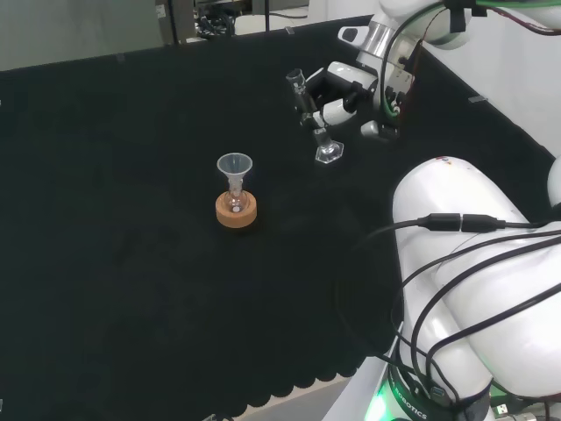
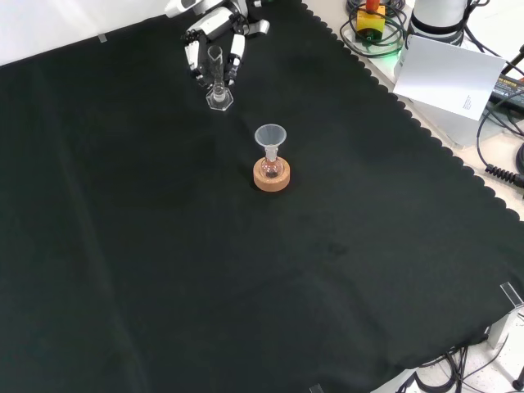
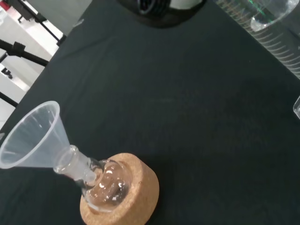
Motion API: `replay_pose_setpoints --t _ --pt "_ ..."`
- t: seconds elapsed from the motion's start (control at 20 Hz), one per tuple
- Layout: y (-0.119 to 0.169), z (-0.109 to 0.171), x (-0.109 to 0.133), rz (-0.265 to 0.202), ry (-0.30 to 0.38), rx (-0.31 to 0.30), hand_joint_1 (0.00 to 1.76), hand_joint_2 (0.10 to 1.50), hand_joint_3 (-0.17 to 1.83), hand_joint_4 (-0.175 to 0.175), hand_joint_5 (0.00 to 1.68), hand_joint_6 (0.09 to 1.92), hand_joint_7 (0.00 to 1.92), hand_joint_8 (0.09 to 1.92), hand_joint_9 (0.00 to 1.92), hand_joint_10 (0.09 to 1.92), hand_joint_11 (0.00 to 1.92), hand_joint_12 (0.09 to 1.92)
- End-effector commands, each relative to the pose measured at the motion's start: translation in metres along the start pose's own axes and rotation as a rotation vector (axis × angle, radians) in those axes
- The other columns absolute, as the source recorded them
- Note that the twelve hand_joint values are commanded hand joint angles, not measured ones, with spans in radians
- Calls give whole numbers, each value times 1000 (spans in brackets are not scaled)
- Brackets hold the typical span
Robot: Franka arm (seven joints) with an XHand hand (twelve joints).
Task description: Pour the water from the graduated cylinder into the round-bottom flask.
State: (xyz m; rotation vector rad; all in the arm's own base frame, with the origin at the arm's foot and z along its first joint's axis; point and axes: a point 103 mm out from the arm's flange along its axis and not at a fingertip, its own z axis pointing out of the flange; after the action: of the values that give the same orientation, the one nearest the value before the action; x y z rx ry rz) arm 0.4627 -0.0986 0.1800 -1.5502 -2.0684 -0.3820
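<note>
Though clear, graduated cylinder (image 2: 216, 75) perhaps watered

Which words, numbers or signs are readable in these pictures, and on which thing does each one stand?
Only "ROBOTICS" on the arm base can be quoted.
graduated cylinder: scale lines, numbers blurred.
white card: one small mark, too small to read.
arm base: small print, partly cut off, not readable whole.
funnel, cork ring: no text.
</note>
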Motion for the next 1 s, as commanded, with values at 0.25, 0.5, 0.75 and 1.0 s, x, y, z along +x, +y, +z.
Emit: replay_pose_setpoints --t 0.25,0.5,0.75,1.0 --pt "-27 1 23 40 -140 115 1406 1000 -1 -175 1174 664 1099 824 1376 358 1219 786" --pt "-37 6 32 79 -233 205 1407 995 -1 -175 1186 642 1120 794 1389 329 1220 771" --pt "-36 10 42 84 -297 292 1408 993 -1 -175 1191 635 1133 779 1385 332 1217 767" --pt "-32 18 47 86 -339 355 1408 992 -1 -175 1194 630 1139 771 1383 334 1216 765"
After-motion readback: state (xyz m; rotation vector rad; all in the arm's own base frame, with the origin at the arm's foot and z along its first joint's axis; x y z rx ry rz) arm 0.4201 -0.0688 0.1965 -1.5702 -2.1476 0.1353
